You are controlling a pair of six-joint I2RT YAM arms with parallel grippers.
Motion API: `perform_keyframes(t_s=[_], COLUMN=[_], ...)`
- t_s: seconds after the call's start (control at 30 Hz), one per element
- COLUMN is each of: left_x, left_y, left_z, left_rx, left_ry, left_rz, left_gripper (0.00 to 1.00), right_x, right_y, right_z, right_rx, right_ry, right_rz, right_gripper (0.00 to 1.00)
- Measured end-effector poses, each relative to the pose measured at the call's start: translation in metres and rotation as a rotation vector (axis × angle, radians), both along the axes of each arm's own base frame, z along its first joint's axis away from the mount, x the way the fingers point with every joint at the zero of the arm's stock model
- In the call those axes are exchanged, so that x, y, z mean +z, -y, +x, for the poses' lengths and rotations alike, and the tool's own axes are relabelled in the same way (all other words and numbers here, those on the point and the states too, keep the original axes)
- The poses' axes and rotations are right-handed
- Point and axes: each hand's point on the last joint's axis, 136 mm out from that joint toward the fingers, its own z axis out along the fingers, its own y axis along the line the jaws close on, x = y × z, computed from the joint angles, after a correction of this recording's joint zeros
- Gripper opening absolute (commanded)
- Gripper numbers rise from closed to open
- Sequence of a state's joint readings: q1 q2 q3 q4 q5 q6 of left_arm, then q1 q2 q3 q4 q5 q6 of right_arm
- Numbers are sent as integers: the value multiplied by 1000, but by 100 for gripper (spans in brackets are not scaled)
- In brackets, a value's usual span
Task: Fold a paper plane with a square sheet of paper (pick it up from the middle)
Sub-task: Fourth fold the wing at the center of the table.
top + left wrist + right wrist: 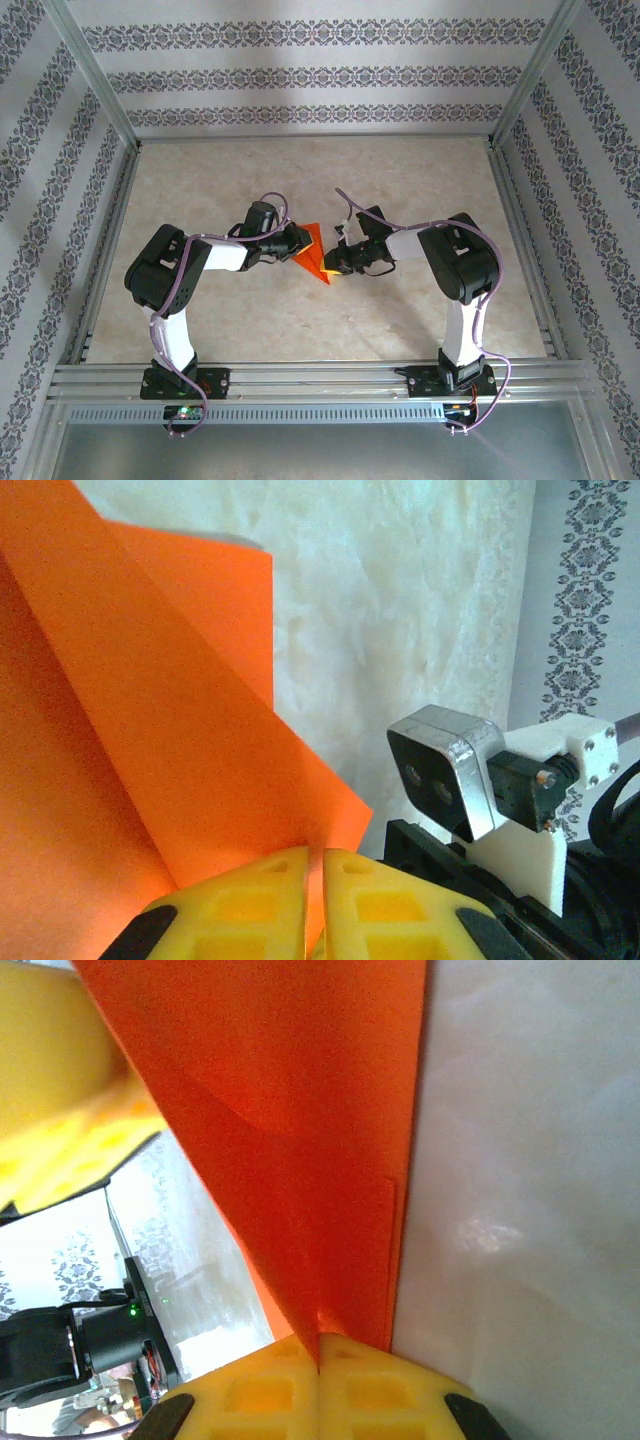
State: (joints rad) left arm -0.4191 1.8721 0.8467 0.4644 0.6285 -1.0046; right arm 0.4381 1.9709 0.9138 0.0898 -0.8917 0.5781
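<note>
Marbled tabletop (300, 330); close-up layers, orange paper (150, 760)

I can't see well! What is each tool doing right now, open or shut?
Left tool: slightly open, over the orange paper.
Right tool: closed, pinching the same paper.

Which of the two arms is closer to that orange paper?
Neither, it's a tie: both are at the folded orange paper. The left arm is over its left side with slightly open jaws, the right arm clamps its right side.
</note>
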Motion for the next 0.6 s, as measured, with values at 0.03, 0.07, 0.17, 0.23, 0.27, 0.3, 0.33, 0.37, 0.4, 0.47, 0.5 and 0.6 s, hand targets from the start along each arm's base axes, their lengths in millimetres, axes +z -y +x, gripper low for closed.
perform_keyframes(t_s=[0.03,0.07,0.17,0.23,0.27,0.3,0.33,0.37,0.4,0.47,0.5,0.6], left_x=[0,-1,-1,1,2,3,3,4,3,-1,-4,-15], left_y=[-1,-1,0,1,1,2,2,3,3,4,4,4], left_z=[0,0,-1,-1,-1,-1,0,0,0,0,-1,-3], left_rx=[2,1,-3,-7,-10,-12,-14,-16,-17,-20,-20,-24], left_ry=[-1,-3,-3,5,9,13,17,19,20,13,6,-18], left_rz=[0,1,-3,-11,-15,-18,-21,-23,-25,-24,-21,-13], left_gripper=[12,12,12,12,12,11,11,11,10,10,10,10], right_x=[0,0,0,0,1,1,1,1,1,1,1,1], right_y=[0,0,0,0,1,0,0,0,0,1,1,1], right_z=[0,0,0,0,0,0,0,0,0,0,0,0], right_rx=[0,0,-1,-4,-6,-7,-9,-9,-11,-11,-12,-10], right_ry=[1,1,1,2,1,-1,-2,-1,-2,-3,-3,-5], right_rz=[1,1,3,9,14,19,21,24,26,32,35,38], right_gripper=[6,6,6,5,5,5,5,5,6,6,6,8])
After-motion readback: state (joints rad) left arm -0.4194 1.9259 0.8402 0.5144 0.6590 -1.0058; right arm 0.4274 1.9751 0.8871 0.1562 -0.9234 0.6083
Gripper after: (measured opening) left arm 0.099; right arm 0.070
